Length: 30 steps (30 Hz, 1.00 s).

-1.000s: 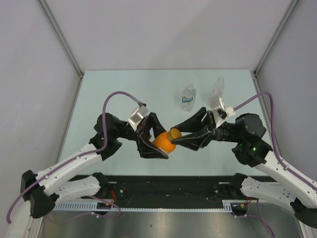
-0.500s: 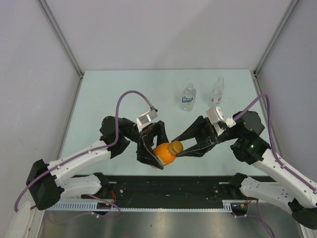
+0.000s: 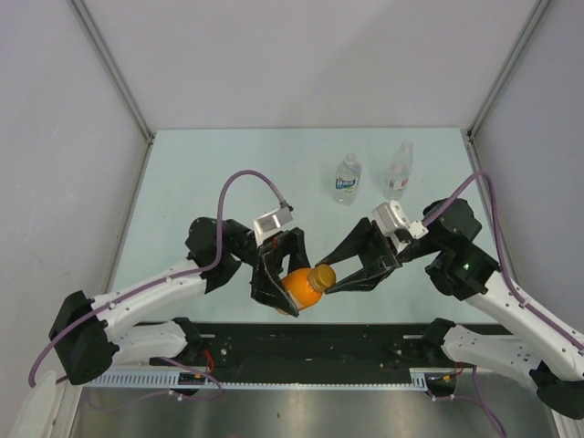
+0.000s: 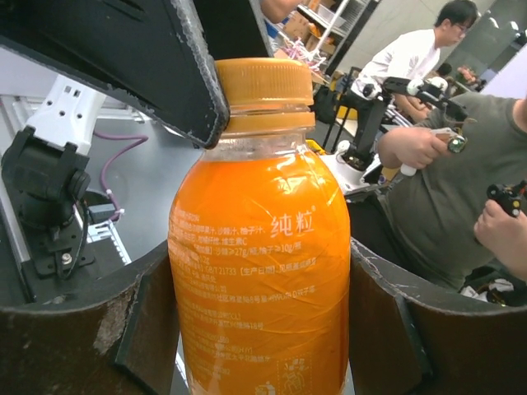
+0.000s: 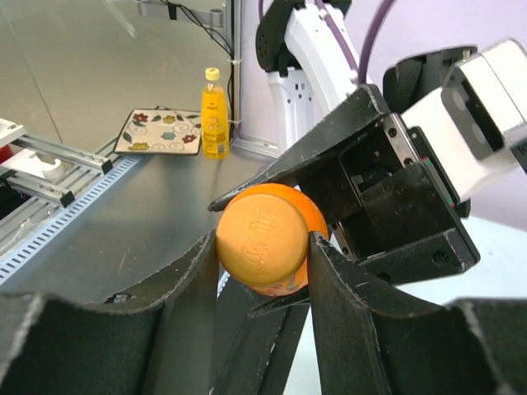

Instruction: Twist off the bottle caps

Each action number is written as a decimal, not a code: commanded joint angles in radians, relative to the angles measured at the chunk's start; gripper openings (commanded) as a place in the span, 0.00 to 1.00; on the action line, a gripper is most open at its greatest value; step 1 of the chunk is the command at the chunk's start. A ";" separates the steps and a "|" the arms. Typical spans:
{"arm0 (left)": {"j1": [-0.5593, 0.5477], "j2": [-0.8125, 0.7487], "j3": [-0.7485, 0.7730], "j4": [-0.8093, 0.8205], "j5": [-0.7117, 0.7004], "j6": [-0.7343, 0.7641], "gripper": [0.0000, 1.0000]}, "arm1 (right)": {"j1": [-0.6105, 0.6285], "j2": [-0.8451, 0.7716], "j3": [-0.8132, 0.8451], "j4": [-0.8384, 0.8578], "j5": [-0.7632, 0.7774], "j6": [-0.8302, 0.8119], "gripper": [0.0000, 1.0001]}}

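The orange cap (image 3: 322, 274) sits on the neck of the squat orange bottle (image 3: 301, 286), in the lower middle of the top view, just above the black strip at the near edge of the table (image 3: 201, 164). The bottle is tilted there, its cap end pointing to the right of the frame. In the right wrist view the cap (image 5: 262, 234) faces the lens at frame centre, with raised lettering on its top.

The right gripper (image 3: 325, 276) is clamped on the cap. Its two dark fingers (image 5: 191, 288) press the cap's rim from left and right. The left gripper (image 3: 292, 290) grasps the bottle's body. In the left wrist view the bottle (image 4: 259, 263) fills the middle of the frame between two worn black fingers (image 4: 136, 329) at the lower corners, and the cap (image 4: 265, 86) at the top is met on its left side by a finger of the right gripper.

Well apart, in the upper middle of the top view, a clear bottle with a blue label (image 3: 347, 180) stands upright. To its right stands a slim clear bottle with a reddish label (image 3: 399, 171). Neither gripper touches them.

Two people appear at the right of the left wrist view. A yellow bottle (image 5: 213, 115) stands beside a floral tray (image 5: 160, 132) at the upper left of the right wrist view.
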 commanded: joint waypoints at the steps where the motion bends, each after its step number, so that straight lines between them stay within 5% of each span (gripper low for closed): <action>1: -0.008 -0.089 0.058 -0.242 -0.017 0.282 0.00 | -0.008 0.000 0.013 -0.142 0.048 0.032 0.24; 4: -0.008 -0.135 0.119 -0.612 -0.093 0.565 0.00 | -0.017 -0.018 0.018 -0.149 0.092 0.049 0.54; 7: -0.005 -0.153 0.144 -0.760 -0.164 0.681 0.00 | -0.020 -0.037 0.024 -0.166 0.141 0.058 0.67; 21: -0.005 -0.245 0.118 -0.909 -0.471 0.827 0.00 | -0.038 -0.101 0.056 -0.276 0.293 0.052 0.86; 30: -0.006 -0.333 0.058 -0.854 -0.759 0.865 0.00 | -0.040 -0.127 0.065 -0.301 0.434 0.087 0.90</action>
